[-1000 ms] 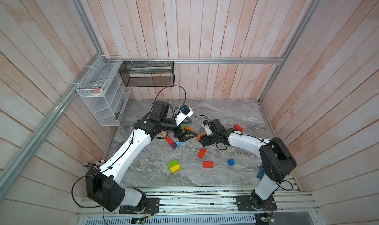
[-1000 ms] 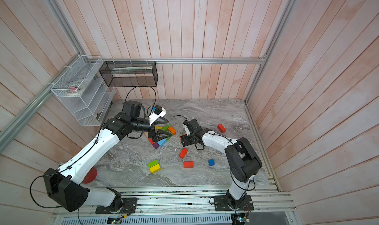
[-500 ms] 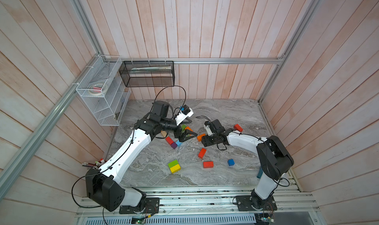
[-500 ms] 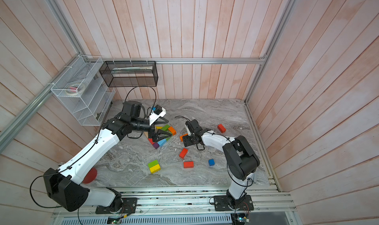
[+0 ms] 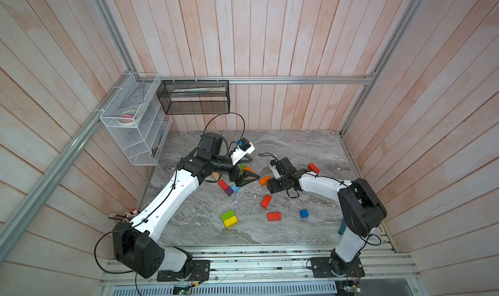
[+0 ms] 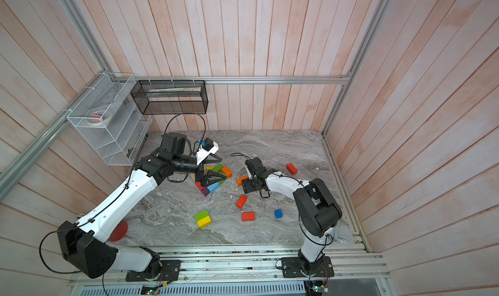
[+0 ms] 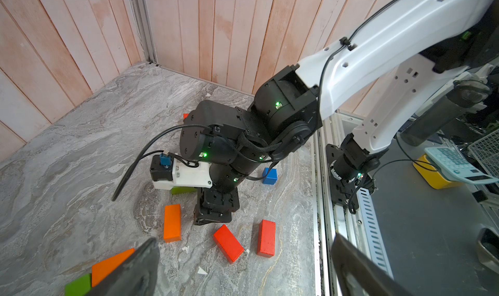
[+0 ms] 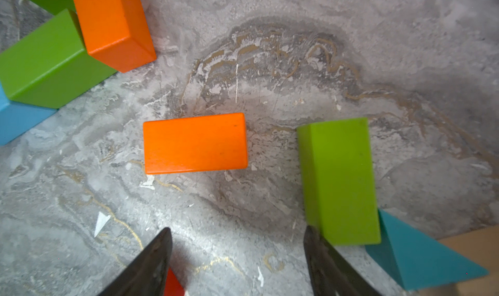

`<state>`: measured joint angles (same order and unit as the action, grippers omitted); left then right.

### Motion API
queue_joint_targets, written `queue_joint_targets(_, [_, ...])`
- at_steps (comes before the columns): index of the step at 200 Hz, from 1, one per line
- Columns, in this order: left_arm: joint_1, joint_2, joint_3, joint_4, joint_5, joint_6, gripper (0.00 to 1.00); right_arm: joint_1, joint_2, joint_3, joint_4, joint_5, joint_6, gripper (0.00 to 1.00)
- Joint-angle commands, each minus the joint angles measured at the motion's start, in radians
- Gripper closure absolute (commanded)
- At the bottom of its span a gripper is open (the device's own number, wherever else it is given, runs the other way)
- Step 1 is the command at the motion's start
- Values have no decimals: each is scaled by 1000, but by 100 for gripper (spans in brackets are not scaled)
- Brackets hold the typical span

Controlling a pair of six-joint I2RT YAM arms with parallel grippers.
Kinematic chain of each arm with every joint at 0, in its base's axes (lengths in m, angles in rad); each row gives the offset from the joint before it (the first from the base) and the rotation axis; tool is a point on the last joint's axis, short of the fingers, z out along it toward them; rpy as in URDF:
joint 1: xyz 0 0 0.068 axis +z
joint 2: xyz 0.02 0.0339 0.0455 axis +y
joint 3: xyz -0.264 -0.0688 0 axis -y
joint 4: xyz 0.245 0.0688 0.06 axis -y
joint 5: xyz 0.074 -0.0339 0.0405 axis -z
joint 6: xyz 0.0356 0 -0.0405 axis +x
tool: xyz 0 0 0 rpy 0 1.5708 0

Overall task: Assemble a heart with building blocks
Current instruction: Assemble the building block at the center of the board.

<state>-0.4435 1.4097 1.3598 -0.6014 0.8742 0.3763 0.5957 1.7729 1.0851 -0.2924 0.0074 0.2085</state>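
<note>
Left tool [image 7: 243, 243], right tool [image 8: 237, 228]: both open, empty.
An orange brick [image 8: 195, 143] lies on the counter [image 8: 297, 51] just ahead of the right tool.

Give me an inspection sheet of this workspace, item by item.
Surface: marble table, scuffed, with small white chips.
Job's things: coloured blocks scattered flat, a cluster by the left gripper, no heart yet.
Clutter: red disc by the left arm.
Grippers: left gripper and right gripper open, fingers empty.
Cables: black cable looping above the left arm.
Surroundings: plank walls, wire rack, mesh basket.
</note>
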Motion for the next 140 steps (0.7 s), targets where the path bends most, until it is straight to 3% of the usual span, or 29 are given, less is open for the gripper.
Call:
queue_joint_targets(1, [-3, -22, -10, 16, 5, 1, 0, -5, 5, 0, -29, 29, -11, 23])
queue_joint_targets(140, [-3, -22, -10, 15, 5, 3, 0, -15, -3, 1, -39, 36, -20, 23])
